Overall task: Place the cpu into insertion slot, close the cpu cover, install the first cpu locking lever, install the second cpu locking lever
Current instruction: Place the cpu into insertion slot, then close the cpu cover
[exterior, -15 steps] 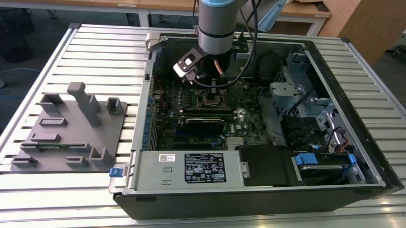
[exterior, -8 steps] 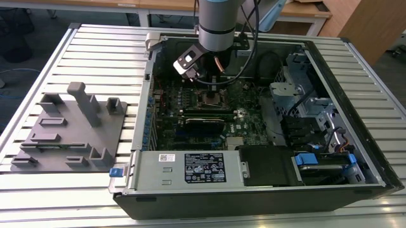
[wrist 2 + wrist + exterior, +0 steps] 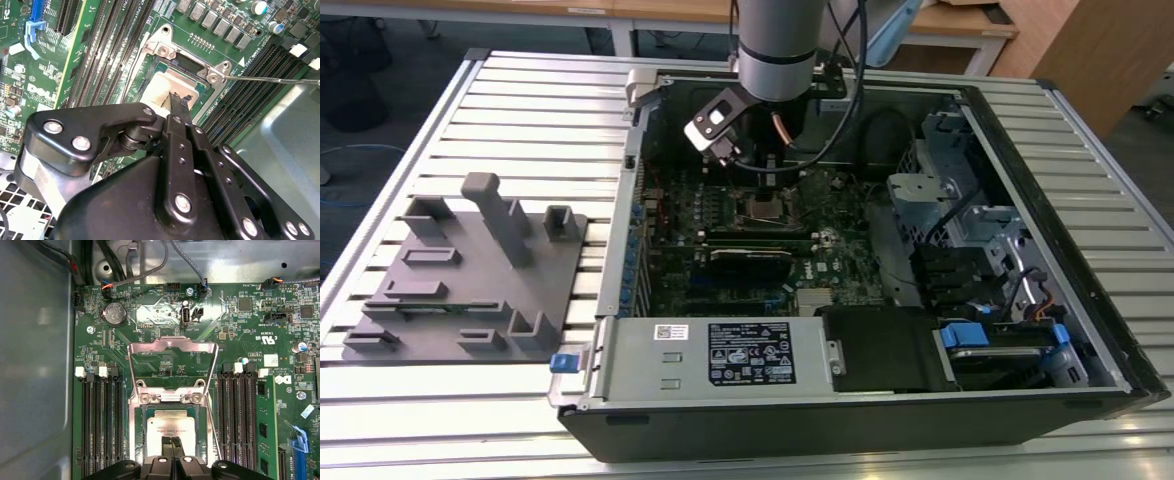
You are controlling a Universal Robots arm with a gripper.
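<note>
Standing well clear of the insertion slot [image 3: 136, 435], on the exterior view's left, a grey fixture block [image 3: 467, 270] sits on the tabletop [image 3: 520, 90]. At the slot, the tool [image 3: 173, 442], fingers [image 3: 168, 446] together, touches the cpu [image 3: 170, 426] lying flat in it; the cpu cover [image 3: 172, 344] stands swung open beyond the slot. Seating likely wants gentle, square pressure, no sideways shove.

Slatted metal table [image 3: 520, 110], wooden desks [image 3: 967, 22] behind, grey floor [image 3: 1141, 150].
</note>
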